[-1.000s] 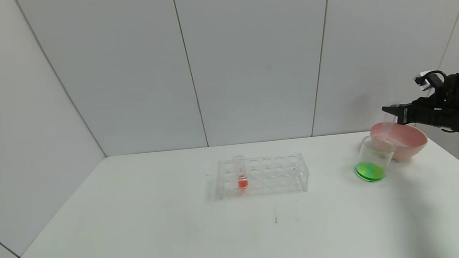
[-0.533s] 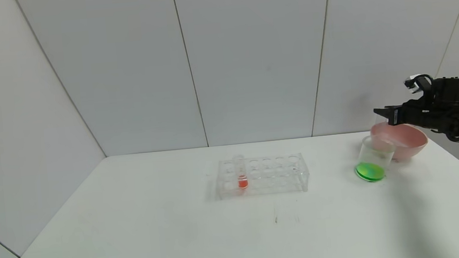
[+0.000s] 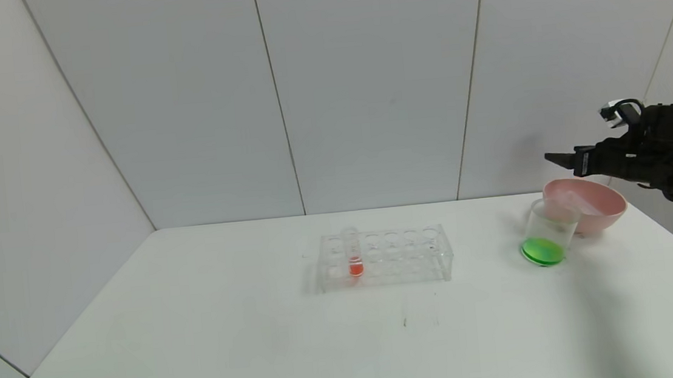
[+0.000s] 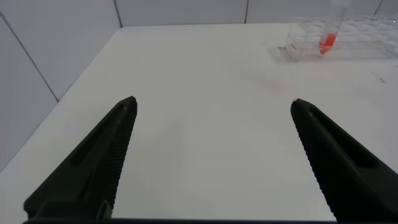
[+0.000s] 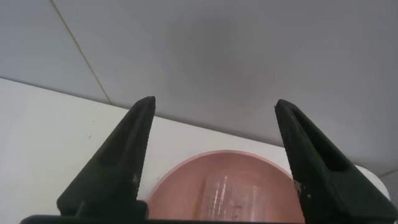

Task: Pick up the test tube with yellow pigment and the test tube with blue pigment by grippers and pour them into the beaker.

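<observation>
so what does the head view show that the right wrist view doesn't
Only the head view shows the beaker with green liquid, the rack with the orange-red tube, and the right gripper from the side, above the bowl. Only the right wrist view shows an empty tube lying in the bowl and the fingers spread apart. Both show the pink bowl and table.

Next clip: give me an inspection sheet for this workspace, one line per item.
Surface: white table, faint mark near the front.
Job's things: beaker holds green liquid; an emptied tube lies in the pink bowl.
Clutter: clear rack with one orange-red tube upright.
Grippers: right gripper open above the pink bowl, holding nothing; left gripper open over bare table.
Cables: black cable loop at the right wrist.
Surroundings: grey panelled walls.
</observation>
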You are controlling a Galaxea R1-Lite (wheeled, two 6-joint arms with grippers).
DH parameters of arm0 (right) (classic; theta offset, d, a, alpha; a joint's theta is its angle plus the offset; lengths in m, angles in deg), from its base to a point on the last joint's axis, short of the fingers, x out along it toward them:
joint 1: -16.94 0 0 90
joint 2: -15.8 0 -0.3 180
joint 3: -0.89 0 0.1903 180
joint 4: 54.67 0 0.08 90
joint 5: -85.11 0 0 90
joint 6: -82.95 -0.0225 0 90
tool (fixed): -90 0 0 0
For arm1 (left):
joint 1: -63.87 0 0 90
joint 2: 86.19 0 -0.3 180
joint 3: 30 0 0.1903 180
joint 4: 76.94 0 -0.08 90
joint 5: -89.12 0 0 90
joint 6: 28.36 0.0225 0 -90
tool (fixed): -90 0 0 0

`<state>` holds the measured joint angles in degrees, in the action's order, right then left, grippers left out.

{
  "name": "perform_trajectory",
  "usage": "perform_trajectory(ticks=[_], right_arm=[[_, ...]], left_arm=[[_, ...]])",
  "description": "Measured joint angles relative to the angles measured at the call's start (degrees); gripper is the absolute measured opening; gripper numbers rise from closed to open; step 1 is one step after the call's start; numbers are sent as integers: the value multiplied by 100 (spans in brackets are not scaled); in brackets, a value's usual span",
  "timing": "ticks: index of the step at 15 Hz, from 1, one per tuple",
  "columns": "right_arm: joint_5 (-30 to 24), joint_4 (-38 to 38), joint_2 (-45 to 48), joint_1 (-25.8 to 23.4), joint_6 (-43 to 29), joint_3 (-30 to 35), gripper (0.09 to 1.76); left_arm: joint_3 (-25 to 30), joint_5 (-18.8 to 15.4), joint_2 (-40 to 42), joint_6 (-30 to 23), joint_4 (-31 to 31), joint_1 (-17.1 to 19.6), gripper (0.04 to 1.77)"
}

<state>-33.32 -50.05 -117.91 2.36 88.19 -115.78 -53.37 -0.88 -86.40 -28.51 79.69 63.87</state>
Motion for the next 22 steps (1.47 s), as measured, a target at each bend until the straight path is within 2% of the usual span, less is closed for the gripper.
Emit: perform_trajectory(ticks=[4,8,11,15,18,22], right_arm=[[68,37,664,444,-720,383,151],[1174,56,1432,1123,-844,912,159],[1404,59,2213,1326,-850,1532,163],[1458,469,3775,1310,-858,2944,166],[1407,969,5296,1174,-874,4324,168],[870,1017,7492,1086,-1159,5615,169]], left_arm=[[0,0,0,0,0,-2,176],[0,0,0,0,0,-2,176],[0,0,0,0,0,-2,176],[0,0,0,2,-2,0,176],[0,0,0,0,0,0,176],[0,0,0,0,0,-5,176]])
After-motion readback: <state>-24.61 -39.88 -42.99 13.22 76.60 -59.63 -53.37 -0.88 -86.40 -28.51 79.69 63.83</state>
